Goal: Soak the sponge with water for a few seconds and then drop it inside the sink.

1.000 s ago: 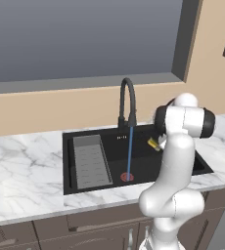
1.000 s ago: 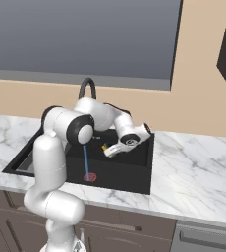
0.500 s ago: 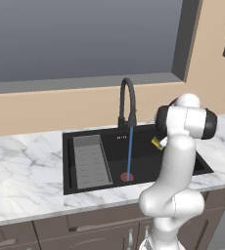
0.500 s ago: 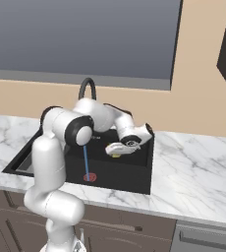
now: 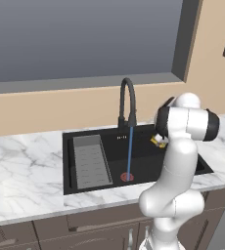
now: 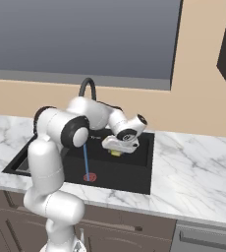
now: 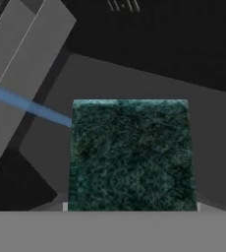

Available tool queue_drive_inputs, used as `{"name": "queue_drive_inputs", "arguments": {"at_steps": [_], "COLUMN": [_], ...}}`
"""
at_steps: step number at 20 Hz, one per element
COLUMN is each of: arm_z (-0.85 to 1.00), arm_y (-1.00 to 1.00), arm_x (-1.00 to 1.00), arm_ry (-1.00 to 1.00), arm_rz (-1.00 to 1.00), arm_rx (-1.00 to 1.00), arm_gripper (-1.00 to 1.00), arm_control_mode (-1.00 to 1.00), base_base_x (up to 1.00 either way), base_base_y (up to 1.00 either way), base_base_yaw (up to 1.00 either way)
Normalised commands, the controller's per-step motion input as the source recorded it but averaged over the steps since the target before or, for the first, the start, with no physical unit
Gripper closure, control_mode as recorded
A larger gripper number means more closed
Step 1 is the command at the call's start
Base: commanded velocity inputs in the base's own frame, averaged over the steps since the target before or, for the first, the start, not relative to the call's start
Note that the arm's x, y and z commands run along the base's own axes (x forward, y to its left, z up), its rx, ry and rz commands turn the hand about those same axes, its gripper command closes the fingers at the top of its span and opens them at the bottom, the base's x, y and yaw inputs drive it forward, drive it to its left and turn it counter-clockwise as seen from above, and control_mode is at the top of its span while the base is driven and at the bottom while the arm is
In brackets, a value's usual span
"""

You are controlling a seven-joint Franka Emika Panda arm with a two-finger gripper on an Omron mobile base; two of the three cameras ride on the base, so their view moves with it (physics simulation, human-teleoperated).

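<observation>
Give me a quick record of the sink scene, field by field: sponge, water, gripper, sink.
sponge: yellow with dark green layer, held above the sink, to the right of the stream
water: running, a thin blue stream from the faucet down to the red drain
gripper: jaws shut on the sponge, over the basin's right half
sink: black basin, grey ribbed tray on its left side
sponge in stream: no, beside it, not under it
</observation>
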Motion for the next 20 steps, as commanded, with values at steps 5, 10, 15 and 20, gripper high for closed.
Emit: {"name": "queue_drive_inputs", "arguments": {"at_steps": [5, 10, 15, 20], "arm_z": [0.00, -0.04, -0.15, -0.20], "arm_y": [0.00, 0.00, 0.00, 0.00], "arm_x": [0.00, 0.00, 0.00, 0.00], "arm_ry": [0.00, -0.02, -0.02, 0.00], "arm_rz": [-0.15, -0.10, -0.06, -0.06], "arm_rx": [-0.09, -0.08, -0.10, -0.13], "arm_gripper": [1.00, 1.00, 1.00, 1.00], "arm_control_mode": [-1.00, -1.00, -1.00, -1.00], "base_base_x": [0.00, 0.00, 0.00, 0.00], "base_base_y": [0.00, 0.00, 0.00, 0.00], "base_base_yaw": [0.00, 0.00, 0.00, 0.00]}}
